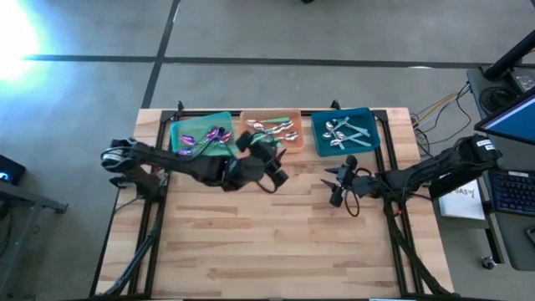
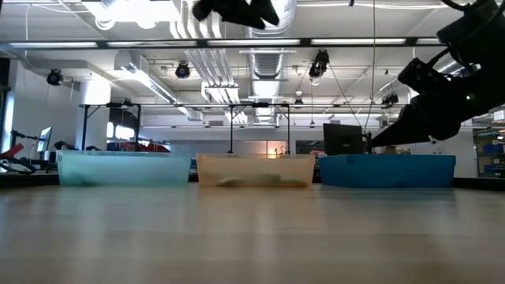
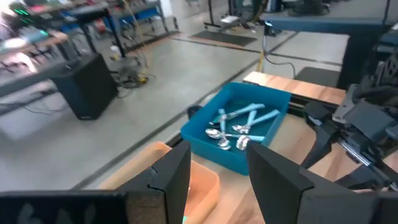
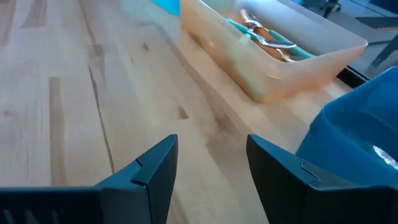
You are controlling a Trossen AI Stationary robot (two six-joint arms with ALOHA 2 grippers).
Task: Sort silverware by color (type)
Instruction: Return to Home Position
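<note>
From above, three trays sit in a row along the twelve-o'clock edge of the table point(image 1: 276, 251). The green tray point(image 1: 221, 121) holds the purple-headed spoons point(image 1: 205, 135), the orange tray point(image 1: 297, 144) the teal-handled spoons point(image 1: 272, 128), and the blue tray point(image 1: 368, 142) the pale-handled spoons point(image 1: 343, 134). The left gripper point(image 1: 272, 163) hangs just on the six-o'clock side of the orange tray. The right gripper point(image 1: 333, 186) is at about two o'clock from the table's middle, near the blue tray but apart from it.

At table height, the three trays stand side by side with small gaps between them. Both arms are lifted off the wood, dark against the ceiling lights.

Past the left wrist, the jaws stand apart and hold nothing. Beyond them the blue tray shows its spoons heaped together, silver heads and light handles.

Past the right wrist, the jaws are likewise spread and empty above bare boards. The orange tray is ahead and the blue tray's wall close by.
</note>
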